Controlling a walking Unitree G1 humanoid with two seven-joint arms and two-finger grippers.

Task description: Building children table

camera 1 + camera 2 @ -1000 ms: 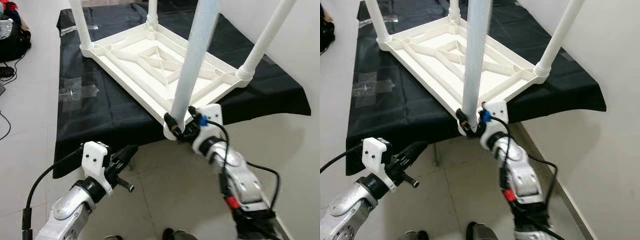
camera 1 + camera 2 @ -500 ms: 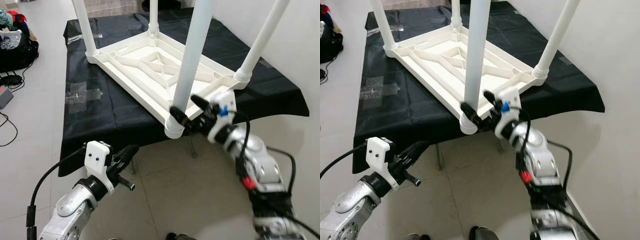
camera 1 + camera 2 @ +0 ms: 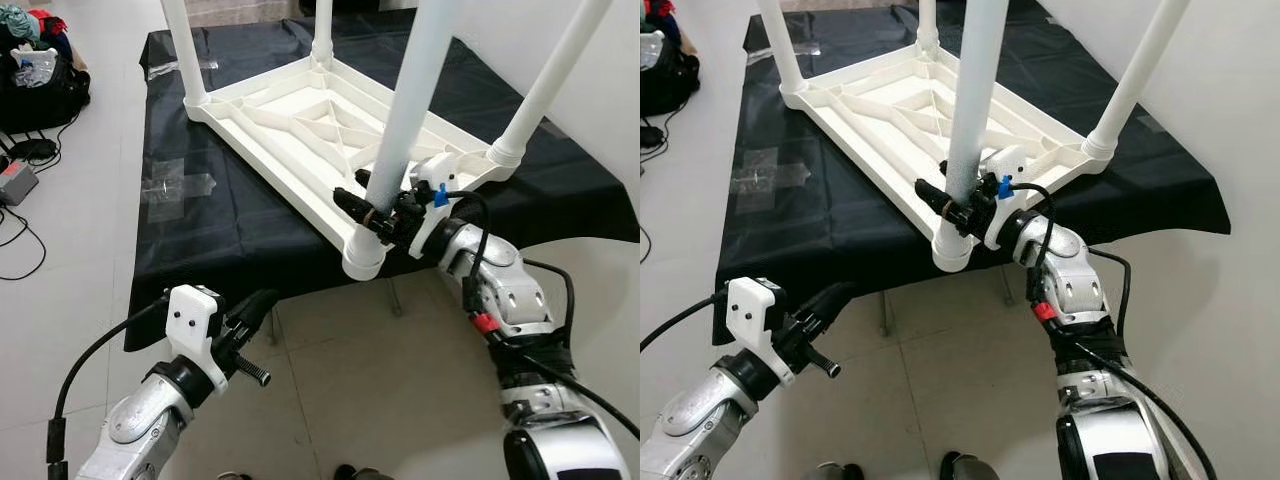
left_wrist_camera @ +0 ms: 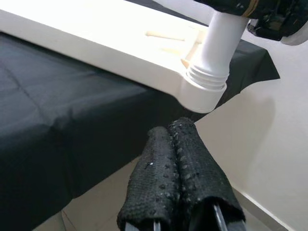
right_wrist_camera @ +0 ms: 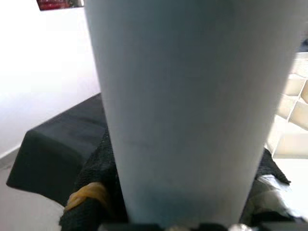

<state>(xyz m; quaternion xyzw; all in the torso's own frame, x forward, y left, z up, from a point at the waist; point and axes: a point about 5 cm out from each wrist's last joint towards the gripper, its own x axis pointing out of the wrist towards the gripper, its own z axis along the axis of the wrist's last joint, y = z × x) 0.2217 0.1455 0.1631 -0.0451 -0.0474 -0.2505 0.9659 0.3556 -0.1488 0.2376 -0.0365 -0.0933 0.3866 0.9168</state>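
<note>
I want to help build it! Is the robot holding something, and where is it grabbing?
Yes. The right end effector grips the near white table leg low down, just above its socket. The left end effector holds nothing.

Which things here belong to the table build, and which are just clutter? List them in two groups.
Job:
white tabletop, upside down on the black cloth
near leg, gripped by the right gripper
three other legs, already fitted

Lying about:
bag and cables on the floor
clear plastic wrap on the cloth
</note>
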